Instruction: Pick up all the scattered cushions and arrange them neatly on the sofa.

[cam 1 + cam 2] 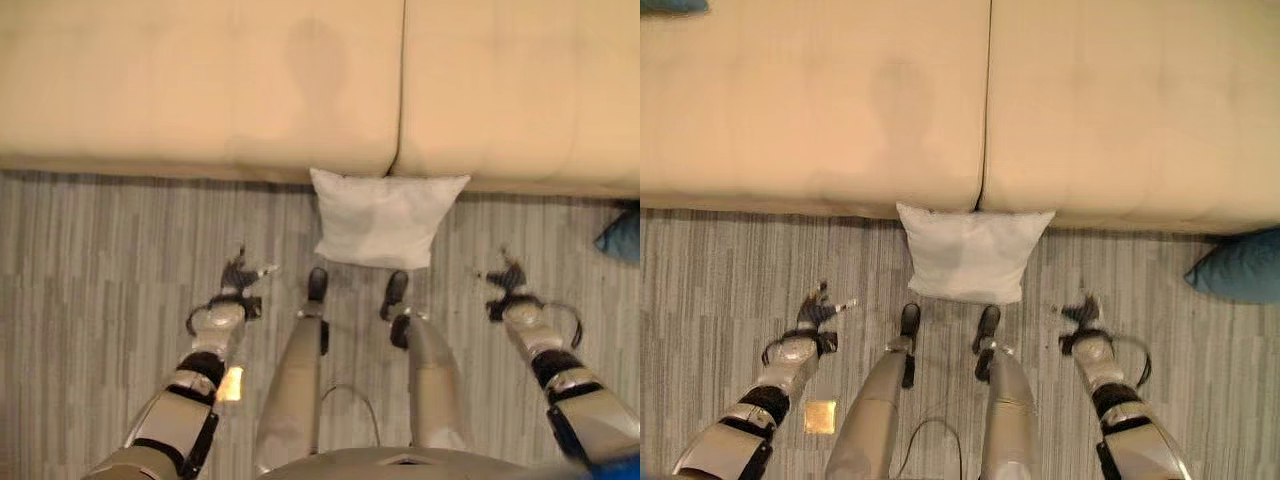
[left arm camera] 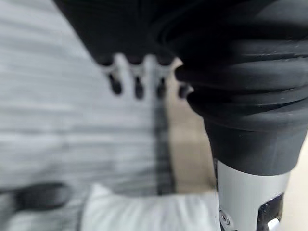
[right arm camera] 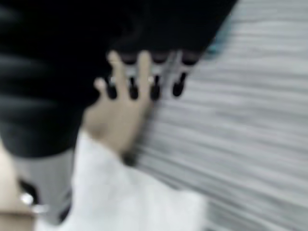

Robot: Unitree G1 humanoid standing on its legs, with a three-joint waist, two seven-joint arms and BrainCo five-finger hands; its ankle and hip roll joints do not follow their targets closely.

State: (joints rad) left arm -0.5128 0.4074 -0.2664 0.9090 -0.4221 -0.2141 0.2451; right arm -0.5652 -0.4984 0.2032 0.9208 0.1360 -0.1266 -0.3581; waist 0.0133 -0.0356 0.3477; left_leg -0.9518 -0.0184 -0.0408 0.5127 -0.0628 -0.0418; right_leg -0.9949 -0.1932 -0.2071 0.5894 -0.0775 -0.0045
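Note:
A white cushion (image 1: 385, 230) lies on the floor, its far edge against the front of the beige sofa (image 1: 200, 90), right at the seam between two seat pads. My left hand (image 1: 240, 285) hovers over the floor to the cushion's left, fingers straight, holding nothing. On the cushion's other side my right hand (image 1: 508, 282) is open and empty too. A blue cushion (image 1: 1240, 265) lies on the floor at the far right by the sofa's base. The white cushion (image 2: 144, 211) shows past the left hand's fingers (image 2: 137, 82), and the same cushion (image 3: 130, 202) past the right hand's fingers (image 3: 144, 82).
Grey striped floor (image 1: 90, 260) runs along the sofa front. A small gold square (image 1: 820, 416) lies on the floor near my left arm. Something blue (image 1: 670, 5) sits on the sofa's far left edge.

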